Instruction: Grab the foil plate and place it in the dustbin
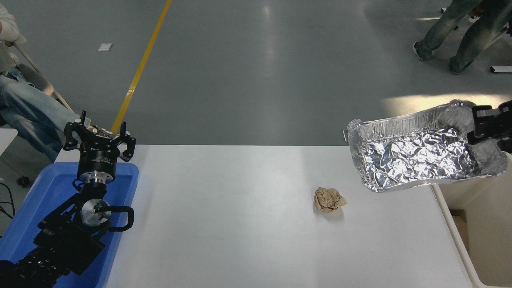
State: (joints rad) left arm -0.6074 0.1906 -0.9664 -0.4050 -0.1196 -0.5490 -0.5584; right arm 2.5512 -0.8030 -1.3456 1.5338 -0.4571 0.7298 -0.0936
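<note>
The foil plate (420,154), a shiny crinkled silver tray, hangs in the air over the table's right end, tilted with its inside facing me. My right gripper (480,126) comes in from the right edge and is shut on the plate's right rim. The dustbin (476,240), cream with a thick rim, stands just beyond the table's right edge, below and to the right of the plate. My left gripper (99,138) is parked open at the lower left, above the blue tray.
A crumpled brown paper ball (329,199) lies on the white table (240,224), left of the plate. A blue tray (44,200) sits at the table's left end under the left arm. One person sits at far left; another's legs show at top right.
</note>
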